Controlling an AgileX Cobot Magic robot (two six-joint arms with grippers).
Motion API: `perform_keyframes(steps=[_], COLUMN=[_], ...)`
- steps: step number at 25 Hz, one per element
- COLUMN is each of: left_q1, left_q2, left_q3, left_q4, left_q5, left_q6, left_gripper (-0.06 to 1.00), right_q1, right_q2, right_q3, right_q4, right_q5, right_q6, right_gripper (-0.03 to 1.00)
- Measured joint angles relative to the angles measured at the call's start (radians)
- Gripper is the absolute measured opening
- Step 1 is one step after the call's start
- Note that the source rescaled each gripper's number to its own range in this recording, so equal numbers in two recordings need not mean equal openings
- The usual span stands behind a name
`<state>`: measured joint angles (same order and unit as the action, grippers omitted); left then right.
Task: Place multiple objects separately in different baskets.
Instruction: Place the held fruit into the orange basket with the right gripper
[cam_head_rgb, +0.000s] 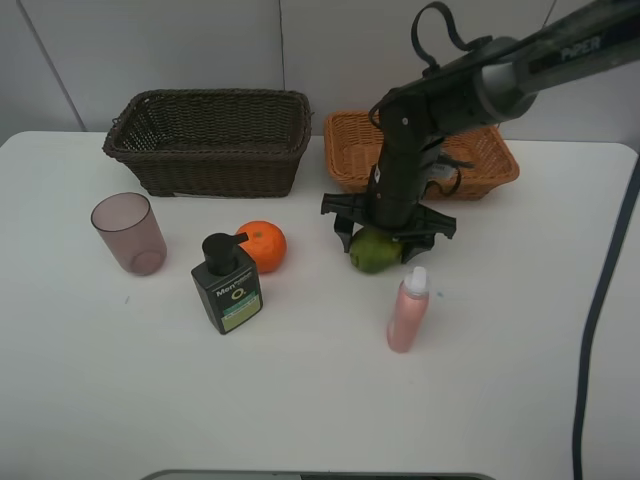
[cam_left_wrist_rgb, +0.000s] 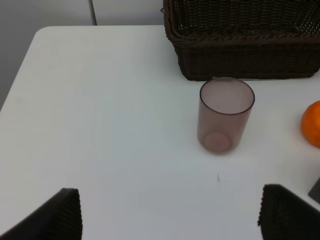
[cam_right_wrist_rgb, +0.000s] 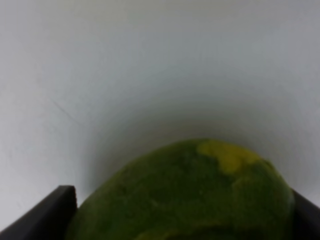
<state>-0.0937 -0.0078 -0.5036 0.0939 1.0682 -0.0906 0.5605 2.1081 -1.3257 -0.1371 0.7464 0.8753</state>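
White tabletop against a pale grey wall, seen from high up: the right gripper (cam_head_rgb: 383, 238) hangs straight down over the green fruit (cam_head_rgb: 372, 256), which lies near the table's middle with its long axis running from 9 to 3 o'clock, a black finger at each end. The light tan basket (cam_head_rgb: 345, 150) stands at 12 o'clock from the fruit, just behind the arm, and the dark brown basket (cam_head_rgb: 210, 150) at about 10 o'clock; the right arm is plainly the nearer one. An orange (cam_head_rgb: 262, 245), a pump bottle (cam_head_rgb: 228, 288), a pink spray bottle (cam_head_rgb: 407, 315) and a translucent cup (cam_head_rgb: 130, 233) wait on the table. From the left wrist, the left gripper (cam_left_wrist_rgb: 170, 220) stands spread wide and empty, the cup ahead of it. From the right wrist, the fruit fills the gap between the jaws; whether they press its skin or stand just clear cannot be told.
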Motion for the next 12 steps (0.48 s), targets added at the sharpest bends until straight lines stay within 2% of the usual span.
perform_keyframes(steps=[12], left_q1=[0.0], left_q2=[0.0], left_q3=[0.0], left_q4=[0.0], left_q5=[0.0], left_q6=[0.0], left_gripper=[0.91], right_q1=[0.0], right_q2=[0.0], right_q3=[0.0], right_q4=[0.0], right_q5=[-0.005], right_q6=[0.0], right_gripper=[0.64])
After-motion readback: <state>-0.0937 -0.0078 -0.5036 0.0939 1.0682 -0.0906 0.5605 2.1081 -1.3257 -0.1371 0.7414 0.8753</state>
